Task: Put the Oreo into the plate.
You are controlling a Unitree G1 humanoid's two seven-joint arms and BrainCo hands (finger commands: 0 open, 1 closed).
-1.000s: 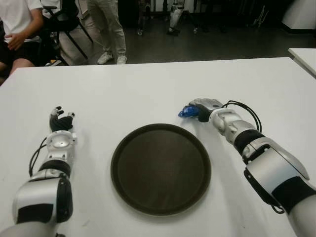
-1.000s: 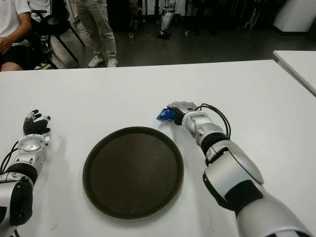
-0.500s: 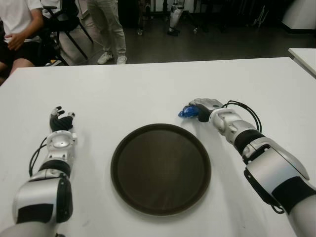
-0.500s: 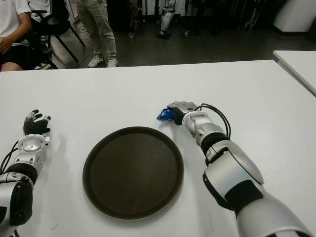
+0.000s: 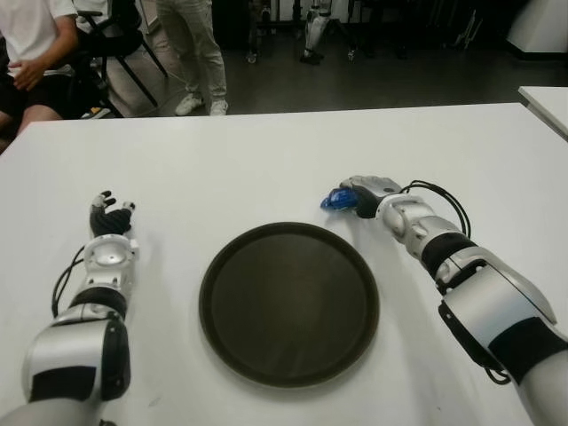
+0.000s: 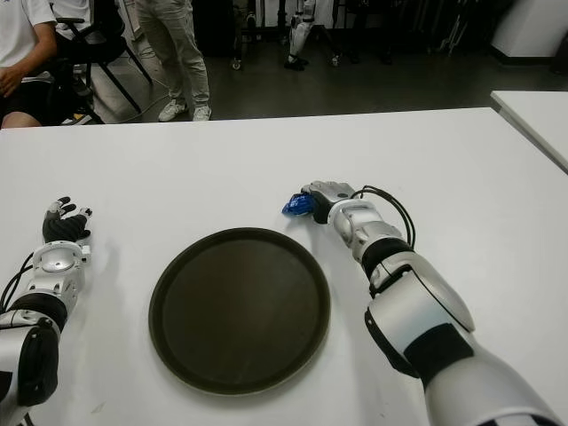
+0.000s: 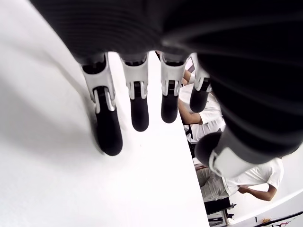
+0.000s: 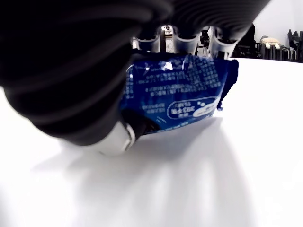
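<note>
A blue Oreo packet sits in my right hand, just beyond the far right rim of the round dark plate. In the right wrist view the fingers curl over the top of the Oreo packet and the thumb presses it from below, close above the white table. My left hand shows to the left of the plate, its fingers loosely curled over the table with nothing in them.
The white table stretches wide around the plate. People sit and stand beyond its far edge. A second white table shows at the far right.
The right hand with the Oreo packet has shifted very slightly; the packet looks a touch higher. The left hand has not moved.
</note>
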